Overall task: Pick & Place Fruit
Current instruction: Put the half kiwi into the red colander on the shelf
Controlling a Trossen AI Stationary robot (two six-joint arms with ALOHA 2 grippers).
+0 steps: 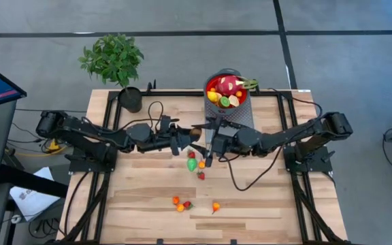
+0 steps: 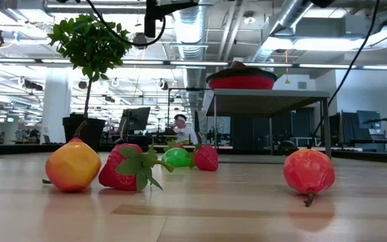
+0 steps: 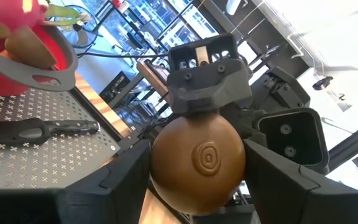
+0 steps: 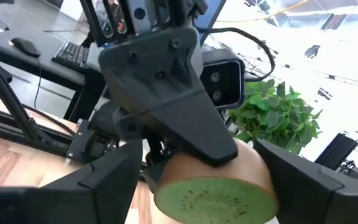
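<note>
Clearly left gripper (image 3: 197, 186) clamps the brown kiwi half (image 3: 197, 163); right gripper (image 4: 197, 180) spread wide around it

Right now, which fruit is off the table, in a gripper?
The brown kiwi half, clamped in the left gripper with its green cut face toward the right gripper. The other loose fruits lie on the table.

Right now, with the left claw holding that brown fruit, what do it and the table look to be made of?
Brown fruit: a halved kiwi, apparently moulded plastic; smooth, faintly glossy skin with a raised ring stamped into it, and a flat green cut face with printed-looking seeds in the right wrist view. Table: light wooden planks, visible grain and seams, low sheen.
</note>
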